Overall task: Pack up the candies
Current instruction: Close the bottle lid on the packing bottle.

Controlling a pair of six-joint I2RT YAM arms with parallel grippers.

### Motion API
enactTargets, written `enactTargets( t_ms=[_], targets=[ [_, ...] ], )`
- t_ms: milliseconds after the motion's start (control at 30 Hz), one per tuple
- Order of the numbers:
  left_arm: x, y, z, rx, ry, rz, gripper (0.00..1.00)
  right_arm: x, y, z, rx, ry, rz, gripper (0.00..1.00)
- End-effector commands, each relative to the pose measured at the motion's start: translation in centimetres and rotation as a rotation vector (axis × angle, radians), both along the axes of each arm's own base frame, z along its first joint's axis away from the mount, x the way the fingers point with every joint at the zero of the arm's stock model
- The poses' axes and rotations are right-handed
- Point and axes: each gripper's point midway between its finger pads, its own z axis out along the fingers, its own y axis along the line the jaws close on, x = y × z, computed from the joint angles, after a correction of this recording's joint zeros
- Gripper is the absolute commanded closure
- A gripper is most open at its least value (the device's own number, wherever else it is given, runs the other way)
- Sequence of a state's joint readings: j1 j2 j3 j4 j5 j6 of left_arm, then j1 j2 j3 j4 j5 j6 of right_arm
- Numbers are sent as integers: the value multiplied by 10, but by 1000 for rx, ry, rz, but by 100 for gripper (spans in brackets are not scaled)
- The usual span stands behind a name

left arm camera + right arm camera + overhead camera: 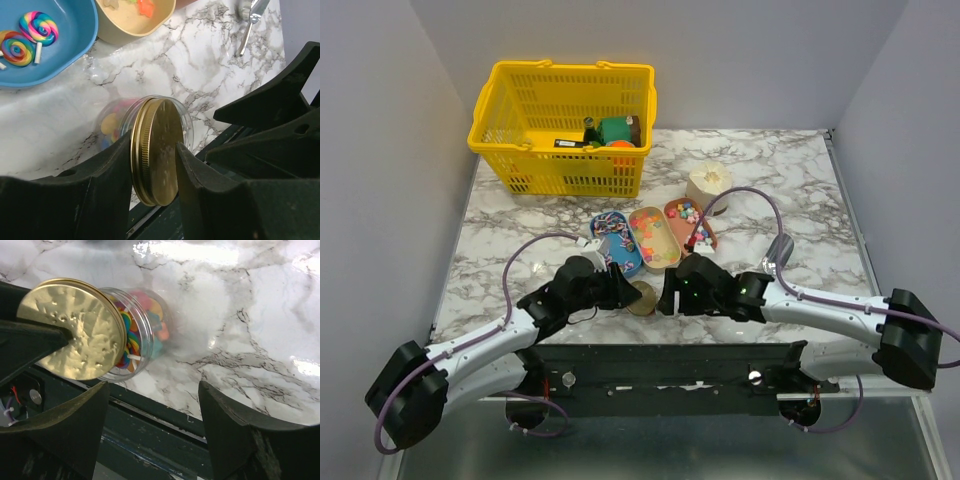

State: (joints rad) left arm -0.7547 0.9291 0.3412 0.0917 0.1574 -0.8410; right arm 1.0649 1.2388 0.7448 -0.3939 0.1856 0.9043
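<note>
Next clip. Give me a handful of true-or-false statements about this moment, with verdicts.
1. The jar stands upright on the table. True.
2. Its gold lid is off. True: the left arm's jaws hold it above the jar's mouth.
3. Rainbow lollipops lie in the blue tray. True.
4. The right arm's jaws clamp a lollipop. False: they stand open with nothing between them.
5. The yellow basket is empty. False: it holds several goods.
</note>
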Motion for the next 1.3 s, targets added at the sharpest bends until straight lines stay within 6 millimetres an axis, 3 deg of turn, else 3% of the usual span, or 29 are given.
enactTargets(
  t_ms=[0, 200, 367, 667, 1033, 1267],
  targets=[
    [7, 6, -7, 54, -13, 25, 51, 10, 19, 12, 51, -20, -2, 21],
    [8, 8, -13, 81, -12, 24, 51, 15, 25, 17, 57, -38, 3, 21],
    [8, 8, -14, 102, -16, 13, 49, 19, 32, 7, 24, -21, 8, 25],
    [11, 4, 13, 65, -56, 8, 43, 20, 34, -5, -3, -2, -5, 28],
    [8, 21, 5, 177, -32, 32, 41, 21, 34, 0, 9, -10, -8, 28],
    [7, 31, -5, 227, -32, 52, 52, 21, 35, 2, 12, -12, -1, 28]
  ],
)
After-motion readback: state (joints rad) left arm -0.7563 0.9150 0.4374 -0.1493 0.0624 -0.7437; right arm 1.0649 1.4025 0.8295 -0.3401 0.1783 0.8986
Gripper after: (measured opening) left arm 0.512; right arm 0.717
